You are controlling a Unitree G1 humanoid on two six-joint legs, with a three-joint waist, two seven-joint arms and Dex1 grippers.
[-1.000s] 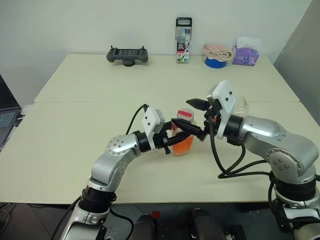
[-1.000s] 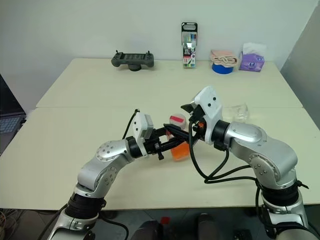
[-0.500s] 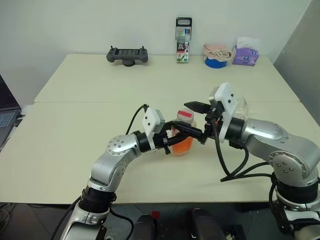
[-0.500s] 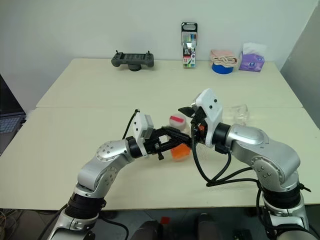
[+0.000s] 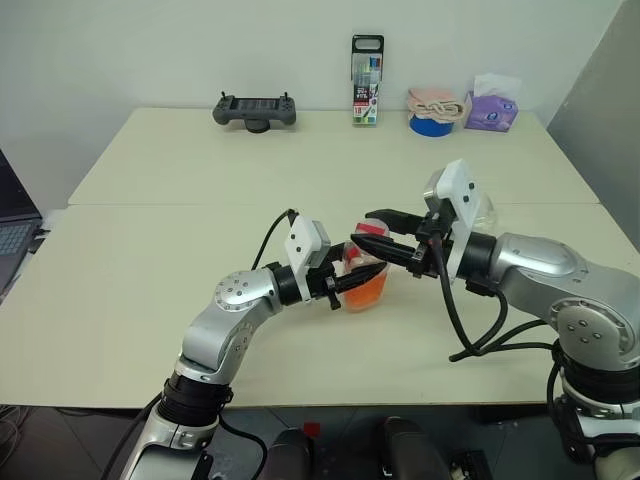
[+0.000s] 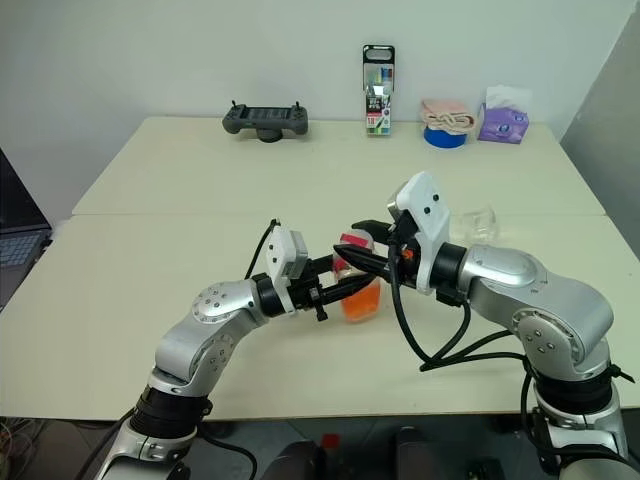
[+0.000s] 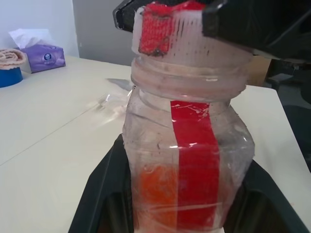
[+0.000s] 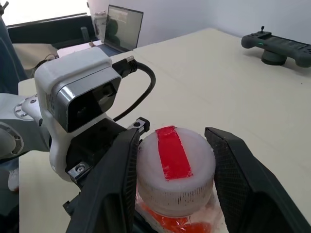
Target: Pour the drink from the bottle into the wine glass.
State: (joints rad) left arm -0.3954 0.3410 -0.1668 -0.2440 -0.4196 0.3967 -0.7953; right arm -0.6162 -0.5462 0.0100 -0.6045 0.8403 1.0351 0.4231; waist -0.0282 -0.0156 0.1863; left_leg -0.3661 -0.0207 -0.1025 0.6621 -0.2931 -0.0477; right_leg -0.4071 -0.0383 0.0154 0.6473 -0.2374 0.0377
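Note:
The bottle [image 5: 366, 283] is held upright in the air above mid-table, clear plastic with a red tape stripe, and the orange drink [image 7: 155, 187] fills its lower part. My left gripper [image 5: 360, 275] is shut on the bottle's body from the left. From the right, my right gripper [image 8: 172, 141] reaches level over the top, one finger pressed against each side of the red-and-white cap [image 8: 175, 170]. The wine glass [image 6: 478, 222] sits on the table behind my right wrist, partly hidden by it.
Along the far edge of the table [image 5: 150, 250] are a black handheld controller [image 5: 254, 108], an upright box of markers [image 5: 367, 66], a blue tape roll with a folded pink cloth on it [image 5: 432, 110] and a purple tissue box [image 5: 491, 105]. A laptop [image 5: 10, 235] lies off the left side.
My right gripper has shifted slightly right over the bottle's top and its fingers have closed in from wide apart onto the cap. The left gripper and bottle have stayed put.

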